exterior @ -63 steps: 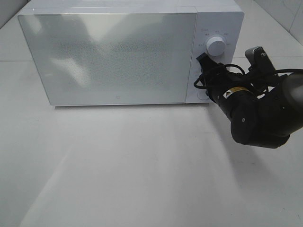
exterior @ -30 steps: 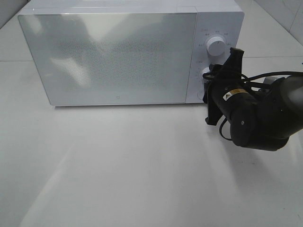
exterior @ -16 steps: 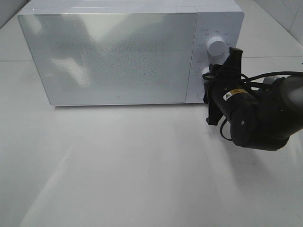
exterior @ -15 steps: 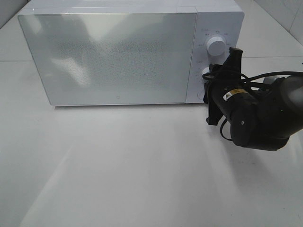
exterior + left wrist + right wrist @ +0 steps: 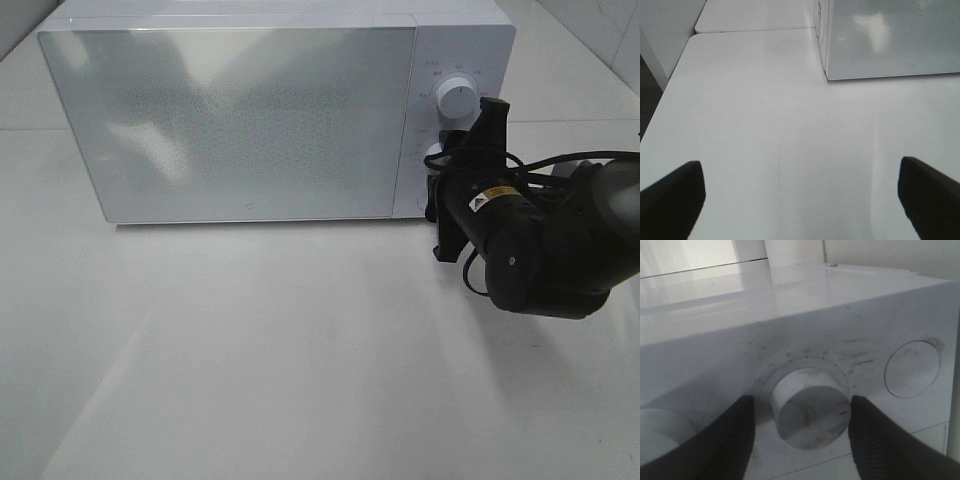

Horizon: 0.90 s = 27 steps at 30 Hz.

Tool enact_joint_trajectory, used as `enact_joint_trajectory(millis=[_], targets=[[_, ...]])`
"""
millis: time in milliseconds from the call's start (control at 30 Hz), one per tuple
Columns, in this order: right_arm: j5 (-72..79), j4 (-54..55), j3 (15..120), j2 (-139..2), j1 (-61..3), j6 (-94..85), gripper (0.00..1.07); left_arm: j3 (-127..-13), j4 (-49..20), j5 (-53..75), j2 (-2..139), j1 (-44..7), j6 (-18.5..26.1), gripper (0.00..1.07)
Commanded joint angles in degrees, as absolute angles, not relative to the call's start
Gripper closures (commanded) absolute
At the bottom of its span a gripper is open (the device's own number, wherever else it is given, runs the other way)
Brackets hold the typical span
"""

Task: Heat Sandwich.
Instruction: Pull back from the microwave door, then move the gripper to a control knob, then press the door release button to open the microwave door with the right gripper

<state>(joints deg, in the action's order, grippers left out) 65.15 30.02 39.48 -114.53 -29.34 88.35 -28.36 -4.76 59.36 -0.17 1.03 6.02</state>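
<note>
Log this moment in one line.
microwave: door shut | right gripper: jaws open, straddling lower dial | left gripper: jaws open, over table | sandwich: not in view

Tabletop [image 5: 250, 350]: broad bare run in front of and to the left of microwave [image 5: 230, 110], free passage. Microwave: door shut, walls off the rear. Right gripper [image 5: 802, 407]: crowds the control panel, fingers straddling lower knob [image 5: 812, 415], slim gaps each side
</note>
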Motion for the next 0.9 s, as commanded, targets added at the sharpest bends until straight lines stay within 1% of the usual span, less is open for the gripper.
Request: enact_joint_trajectory(millis=[33,67,133,567,900], targets=[[72.7,27.0,40.6,-113.4,-29.3,87.7,0.34,-28.3,-5.4,59.0,-1.8,1.1,5.5,0.07],[72.7,27.0,40.4,-113.4,-29.3,87.8,0.32,-28.3,-5.4,59.0,-1.8,1.1,5.5,0.07],[72.7,26.9,40.1,-113.4,-29.3,88.1,0.3,-28.3,-5.4,59.0,-1.8,1.1,5.5,0.07],[72.4,24.4,34.5,-111.7,-29.3,90.0,0.31,-28.3,-5.4,59.0,-1.8,1.1,5.5,0.07],[61.9,22.5,26.6,-104.4,-29.3,86.2,0.31,-28.3,-5.4,59.0,-1.8,1.1,5.5,0.07]])
